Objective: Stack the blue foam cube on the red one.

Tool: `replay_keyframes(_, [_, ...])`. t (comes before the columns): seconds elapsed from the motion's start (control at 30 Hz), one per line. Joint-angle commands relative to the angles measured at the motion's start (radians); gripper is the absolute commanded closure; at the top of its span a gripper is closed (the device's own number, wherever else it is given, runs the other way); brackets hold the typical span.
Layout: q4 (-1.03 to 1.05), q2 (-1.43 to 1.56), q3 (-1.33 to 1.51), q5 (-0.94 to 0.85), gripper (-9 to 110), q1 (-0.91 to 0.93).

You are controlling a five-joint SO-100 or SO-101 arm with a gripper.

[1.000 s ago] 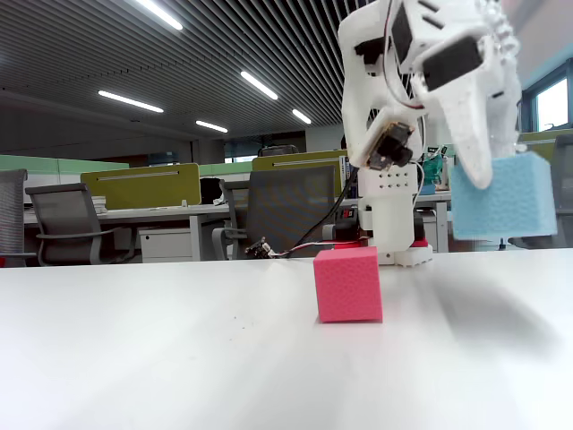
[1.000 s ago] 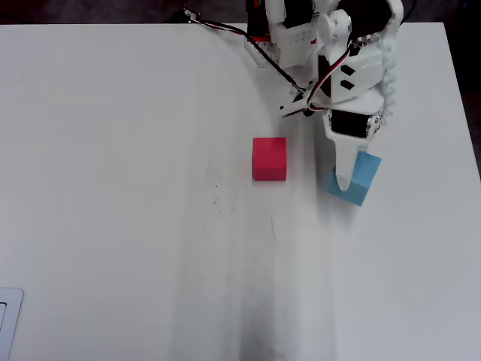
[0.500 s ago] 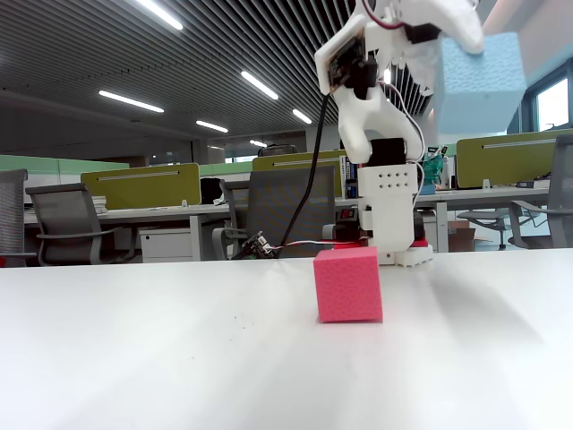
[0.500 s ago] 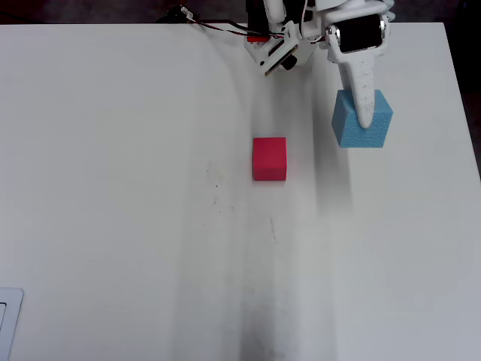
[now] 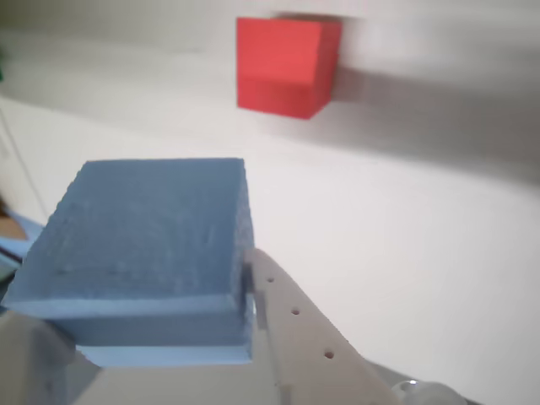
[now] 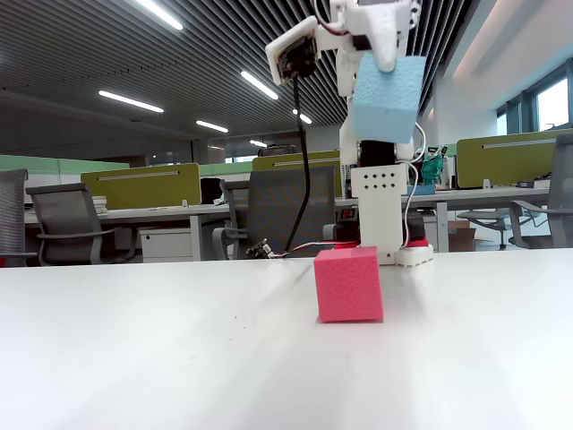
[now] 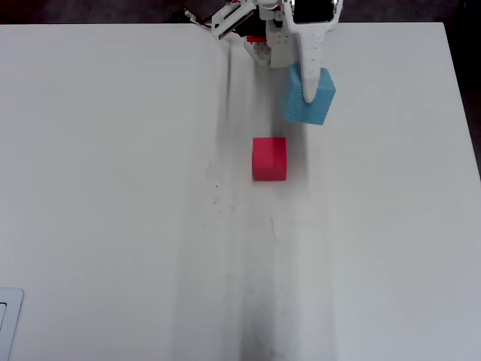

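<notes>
Blue cube (image 6: 387, 96) claw-held (image 7: 308, 96), above red cube (image 6: 348, 285).

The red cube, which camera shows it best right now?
The fixed view: the red cube sits sharp and unobstructed on the table, its front face filling a good area. The overhead view shows mostly its top, small. The wrist view catches it near the upper edge, slightly blurred, beyond the held blue cube.
</notes>
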Motion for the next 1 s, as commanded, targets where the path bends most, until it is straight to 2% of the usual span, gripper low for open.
replay_keyframes(0.0, [0.008, -0.046, -0.029, -0.011, 82, 0.051])
replay_keyframes(0.5, [-0.008, -0.380, -0.130, 0.002, 82, 0.115])
replay_keyframes(0.97, [-0.051, -0.532, -0.150, 0.005, 82, 0.117])
